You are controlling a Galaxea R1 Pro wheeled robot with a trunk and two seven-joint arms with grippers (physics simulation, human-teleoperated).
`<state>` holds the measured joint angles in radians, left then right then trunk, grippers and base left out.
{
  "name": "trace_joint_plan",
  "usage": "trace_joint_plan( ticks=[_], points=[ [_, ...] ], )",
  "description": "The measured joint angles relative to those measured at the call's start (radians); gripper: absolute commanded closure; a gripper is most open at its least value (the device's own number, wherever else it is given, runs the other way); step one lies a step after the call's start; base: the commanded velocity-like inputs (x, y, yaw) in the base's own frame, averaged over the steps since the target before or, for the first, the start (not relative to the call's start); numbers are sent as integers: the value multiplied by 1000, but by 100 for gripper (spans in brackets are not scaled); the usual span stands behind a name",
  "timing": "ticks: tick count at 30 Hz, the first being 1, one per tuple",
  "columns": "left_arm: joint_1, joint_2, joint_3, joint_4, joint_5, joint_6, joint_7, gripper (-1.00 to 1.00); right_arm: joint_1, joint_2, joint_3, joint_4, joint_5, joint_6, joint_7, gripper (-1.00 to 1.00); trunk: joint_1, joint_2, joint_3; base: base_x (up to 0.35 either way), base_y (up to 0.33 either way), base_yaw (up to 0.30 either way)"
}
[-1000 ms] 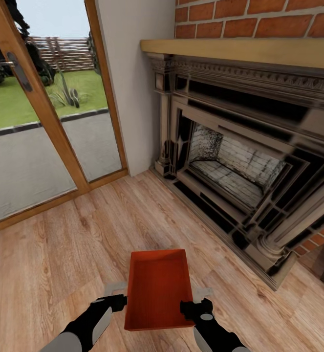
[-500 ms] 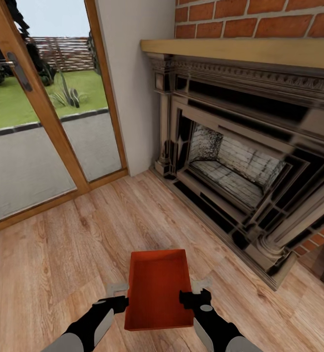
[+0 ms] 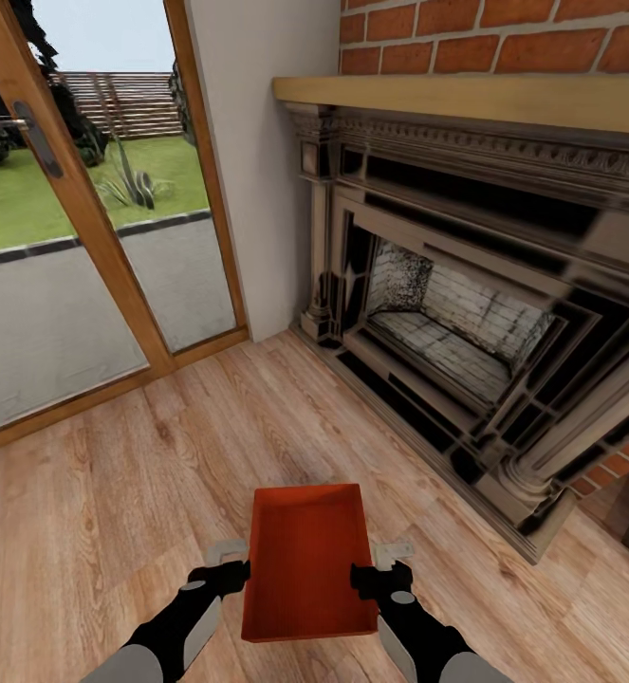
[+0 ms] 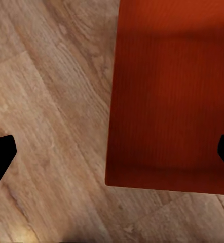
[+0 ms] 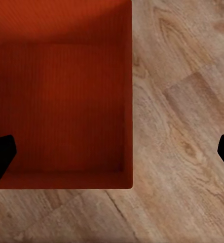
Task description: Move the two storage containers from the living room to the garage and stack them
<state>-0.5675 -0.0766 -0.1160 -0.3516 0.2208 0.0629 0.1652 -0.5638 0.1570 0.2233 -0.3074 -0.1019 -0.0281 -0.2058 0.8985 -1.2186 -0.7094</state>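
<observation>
- Standing in the living room, we look down at one orange-red bin (image 3: 306,560) on the light wood-plank floor (image 3: 115,493) — straight ahead of us, open side up, nothing in it.
- Our left hand (image 3: 231,576) sits at the bin's left wall and our right hand (image 3: 371,579) at its right wall, one on each side.
- Both hands are spread wide. In the left wrist view the dark fingertips (image 4: 0,157) stand far apart, with the bin's near wall (image 4: 168,177) and bare floor between them; the right wrist view shows the same, its fingertips (image 5: 0,154) straddling the bin's edge (image 5: 66,101).
- Neither hand is clenched on anything — from the head view we cannot tell whether the fingers touch the walls.
- To the right stands the fireplace (image 3: 466,313), dark ornate surround under a wooden mantel (image 3: 447,95), red brick (image 3: 494,38) above.
- To the left, a wood-framed glass door (image 3: 86,218) shows pavement and grass outside.
</observation>
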Motion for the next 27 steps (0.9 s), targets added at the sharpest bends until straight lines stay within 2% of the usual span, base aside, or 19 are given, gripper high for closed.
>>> trace_joint_plan(
  ticks=[7,9,15,27],
  points=[
    [0,3,0,-2,1,-12,-1,-100,0,1,0,0,0,0,0,-100,0,0,0,0,0,0],
    [0,4,0,-2,2,-11,-1,-100,0,1,0,0,0,0,0,-100,-8,14,6,0,0,0],
    [0,4,-1,-2,2,-10,-1,-100,0,1,0,0,-1,0,0,-100,15,-28,-12,0,0,0],
    [0,2,-1,-3,0,-10,-1,-100,0,1,0,0,0,0,-1,-100,15,-28,-13,0,0,0]
  ],
)
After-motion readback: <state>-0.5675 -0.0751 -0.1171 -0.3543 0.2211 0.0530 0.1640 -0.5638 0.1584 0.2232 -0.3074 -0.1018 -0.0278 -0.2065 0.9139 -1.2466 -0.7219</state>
